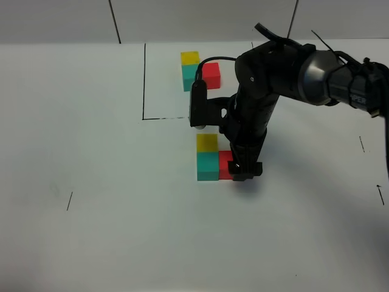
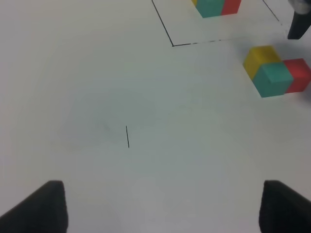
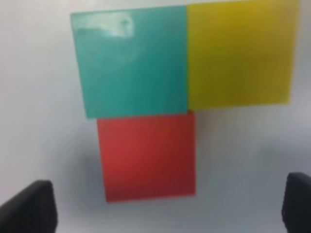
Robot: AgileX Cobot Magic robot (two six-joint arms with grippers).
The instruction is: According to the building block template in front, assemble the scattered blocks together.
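So at this point the three loose cubes were sitting together in an L: yellow block (image 1: 207, 142) behind the teal block (image 1: 208, 165), and the red block (image 1: 225, 165) tucked against the teal one's side, same layout as the template (image 1: 200, 70) inside the black outline further back. From the right wrist cam the red one looked touching the teal but a bit skewed, not perfectly flush.

The right gripper (image 1: 244, 171) was low over the red block with its fingers spread wide on either side, not clamping anything as far as I could see. The left gripper (image 2: 158, 208) was also spread open, holding nothing, parked well off to the side over bare table (image 1: 91, 231).

What worried me: those right fingers were straddling the red cube really close. If I pulled away at an angle instead of straight up, a fingertip could've clipped it and shoved the L apart, or nudged the teal and yellow with it.
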